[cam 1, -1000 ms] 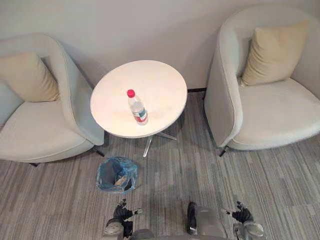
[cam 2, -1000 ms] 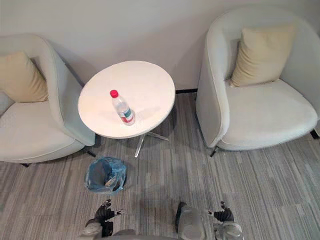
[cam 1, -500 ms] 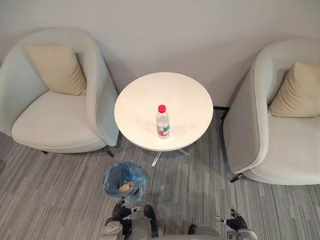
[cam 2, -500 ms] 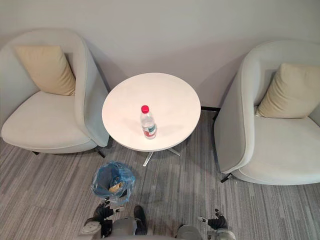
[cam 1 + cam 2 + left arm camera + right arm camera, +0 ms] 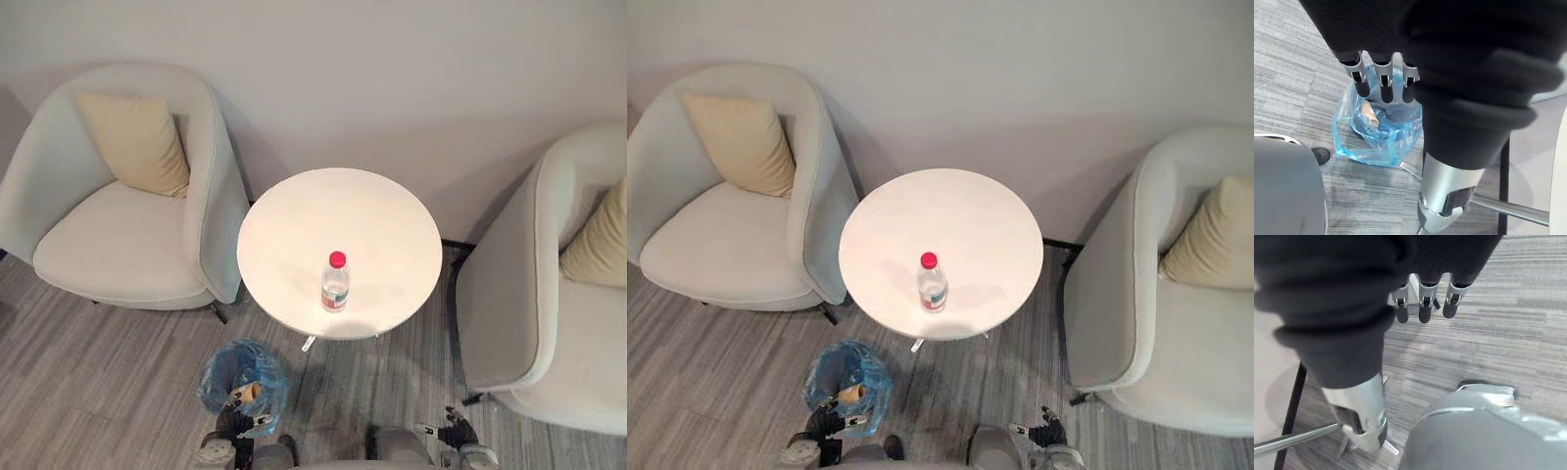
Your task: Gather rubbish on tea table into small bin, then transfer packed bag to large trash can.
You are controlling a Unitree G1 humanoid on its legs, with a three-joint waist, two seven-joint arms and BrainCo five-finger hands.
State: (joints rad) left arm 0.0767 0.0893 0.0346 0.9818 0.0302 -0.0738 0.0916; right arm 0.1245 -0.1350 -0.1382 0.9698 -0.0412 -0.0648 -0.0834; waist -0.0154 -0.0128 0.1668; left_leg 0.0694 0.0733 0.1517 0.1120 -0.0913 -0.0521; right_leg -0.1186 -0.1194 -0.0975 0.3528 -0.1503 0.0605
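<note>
A clear plastic bottle (image 5: 335, 284) with a red cap stands upright near the front of the round white tea table (image 5: 294, 225). On the carpet in front of the table, to its left, sits the small bin (image 5: 238, 370) lined with a blue bag (image 5: 1376, 137); a brownish scrap lies inside it. My left hand (image 5: 235, 425) hangs low just in front of the bin, fingers (image 5: 1382, 81) straight and holding nothing. My right hand (image 5: 454, 429) hangs low to the right over bare carpet, fingers (image 5: 1422, 306) relaxed and empty.
A pale armchair (image 5: 118, 245) with a tan cushion (image 5: 137, 142) stands left of the table, and a second one (image 5: 549, 323) stands to the right. The wall runs close behind. The table's metal legs (image 5: 917, 344) spread under its top.
The whole picture has shifted, so the camera moved: table and bottle now sit nearer the middle, and the bin lies closer to my left hand. Both hands stay low and empty.
</note>
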